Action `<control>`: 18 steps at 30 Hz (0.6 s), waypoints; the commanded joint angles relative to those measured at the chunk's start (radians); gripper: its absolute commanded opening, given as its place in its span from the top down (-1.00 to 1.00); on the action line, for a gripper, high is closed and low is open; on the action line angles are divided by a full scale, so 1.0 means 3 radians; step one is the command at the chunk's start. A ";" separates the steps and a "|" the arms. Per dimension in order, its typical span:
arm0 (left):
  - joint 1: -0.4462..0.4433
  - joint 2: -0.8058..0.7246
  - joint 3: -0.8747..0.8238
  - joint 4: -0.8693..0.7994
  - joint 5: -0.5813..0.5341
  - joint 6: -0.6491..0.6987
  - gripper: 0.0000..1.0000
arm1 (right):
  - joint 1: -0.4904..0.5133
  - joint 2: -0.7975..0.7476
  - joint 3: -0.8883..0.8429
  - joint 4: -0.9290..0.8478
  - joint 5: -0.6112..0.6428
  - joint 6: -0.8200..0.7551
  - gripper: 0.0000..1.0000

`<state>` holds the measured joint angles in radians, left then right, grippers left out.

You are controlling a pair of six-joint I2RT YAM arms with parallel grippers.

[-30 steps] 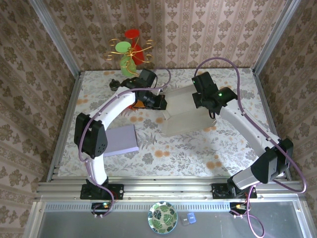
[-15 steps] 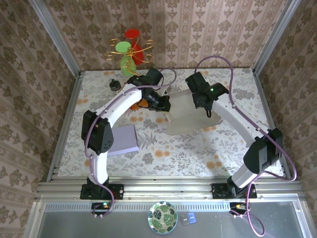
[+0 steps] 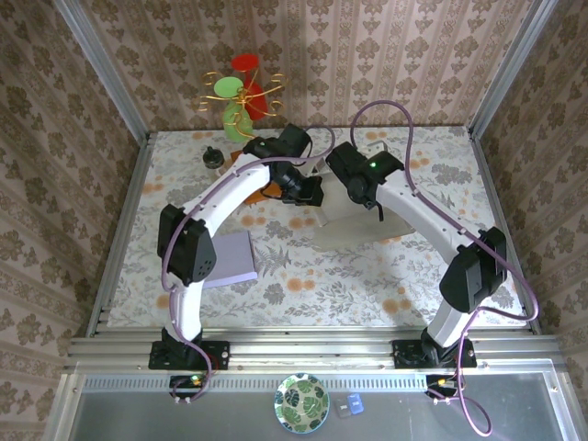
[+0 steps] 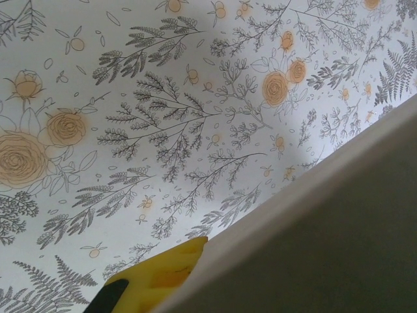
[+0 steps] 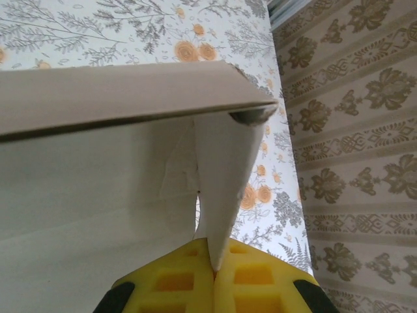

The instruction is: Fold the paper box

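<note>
The paper box [image 3: 354, 230] is a pale cardboard shape at mid-table, partly under both wrists. My left gripper [image 3: 310, 191] is at its left edge. In the left wrist view one yellow finger [image 4: 163, 274] lies against a box panel [image 4: 326, 228] that hides the other finger; the gripper is shut on that panel. My right gripper [image 3: 356, 188] is at the box's far side. In the right wrist view its yellow fingers [image 5: 176, 280] are shut [image 5: 215, 264] on a thin upright flap [image 5: 221, 176], with a wide panel [image 5: 98, 195] to the left.
A purple pad [image 3: 228, 259] lies on the floral tablecloth left of the box. A stand with red and green discs [image 3: 241, 96] and a small black knob [image 3: 213, 158] sit at the back left. Wallpapered walls [image 5: 352, 130] close in the table.
Both grippers have moved slightly right, and they still stand about as far apart. The box between them shows narrower from above.
</note>
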<state>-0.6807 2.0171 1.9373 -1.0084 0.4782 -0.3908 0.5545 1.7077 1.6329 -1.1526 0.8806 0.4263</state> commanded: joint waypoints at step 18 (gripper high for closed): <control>-0.0004 -0.0024 0.0086 -0.0022 0.0203 -0.0052 1.00 | -0.0449 -0.0422 -0.0285 0.0425 -0.0912 -0.0179 0.50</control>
<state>-0.6811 2.0190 1.9373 -1.0100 0.5007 -0.4007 0.4381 1.5959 1.5677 -1.0351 0.6346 0.3691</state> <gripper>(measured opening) 0.101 0.249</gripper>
